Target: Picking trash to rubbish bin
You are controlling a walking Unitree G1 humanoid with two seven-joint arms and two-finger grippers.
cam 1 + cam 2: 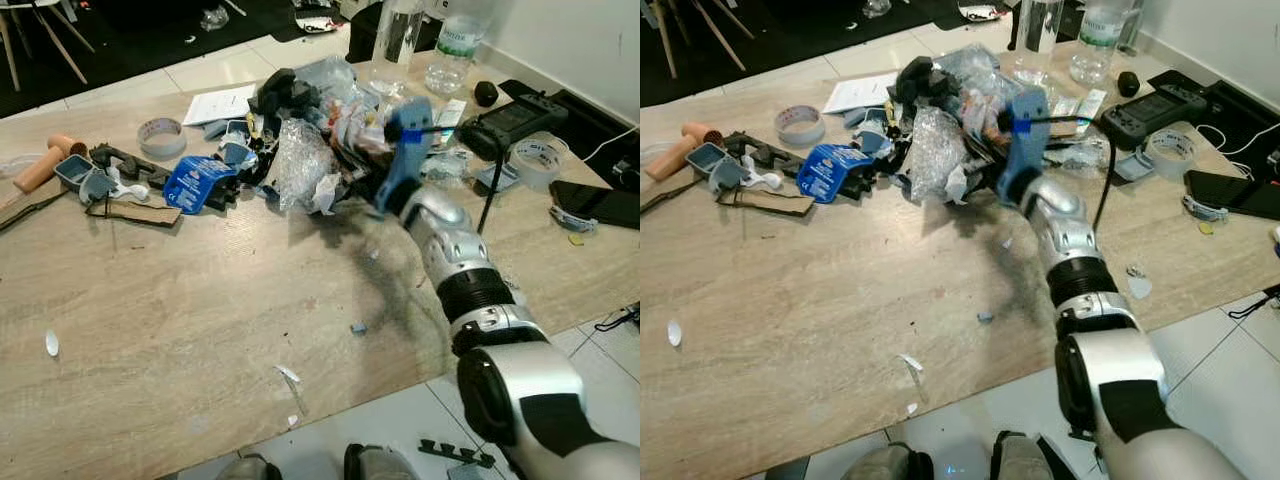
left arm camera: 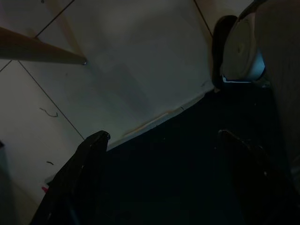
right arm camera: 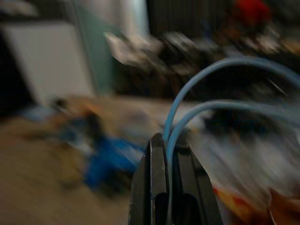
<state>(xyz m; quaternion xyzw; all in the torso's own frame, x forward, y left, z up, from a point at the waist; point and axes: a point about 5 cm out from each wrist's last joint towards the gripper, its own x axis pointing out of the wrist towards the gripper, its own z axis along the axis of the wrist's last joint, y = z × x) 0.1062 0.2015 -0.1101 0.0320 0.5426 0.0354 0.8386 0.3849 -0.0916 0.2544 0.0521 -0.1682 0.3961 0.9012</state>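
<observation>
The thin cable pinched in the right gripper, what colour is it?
Light blue. The thin looping cable, pinched in the right gripper, shows best in the right wrist view.

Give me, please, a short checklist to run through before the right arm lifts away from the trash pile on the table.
1. Right hand shut on the light blue cord: ok.
2. Cord free of the trash pile: cannot tell; the right wrist view is blurred.
3. Water bottles standing just behind the pile, safe from a sweep: not ok.
4. Rubbish bin located: cannot tell.
5. Left hand out of the way, hanging open over the floor: ok.
</observation>
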